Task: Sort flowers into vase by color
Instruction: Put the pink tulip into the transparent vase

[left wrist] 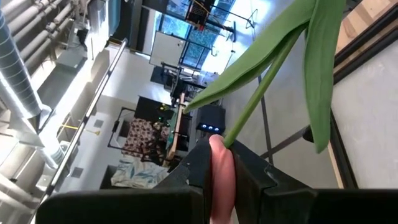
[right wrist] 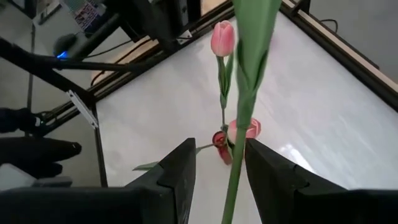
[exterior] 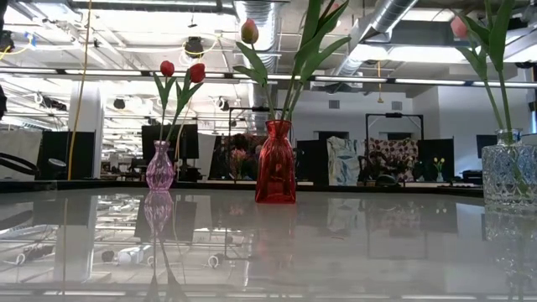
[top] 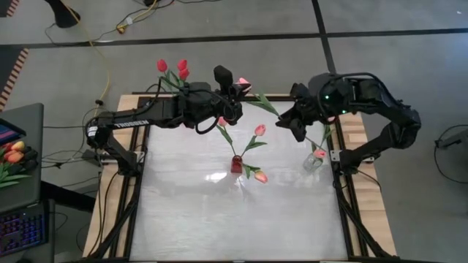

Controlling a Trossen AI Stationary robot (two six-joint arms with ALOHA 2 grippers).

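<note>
In the low view the top edge cuts off the stems [exterior: 312, 33] rising from the red vase [exterior: 275, 164], so most of their heads are out of sight, and the right edge slices the clear vase [exterior: 509, 172]. Neither arm shows there. From above, the left hand [top: 232, 102] is a dark mass whose fingers cannot be made out, and the right hand [top: 292, 123] hides the upper stem it stands over. In the left wrist view the pink head [left wrist: 222, 180] between the fingers [left wrist: 255, 180] runs off the bottom edge. In the right wrist view the stem [right wrist: 239, 124] leaves the frame at both top and bottom, its head unseen.
</note>
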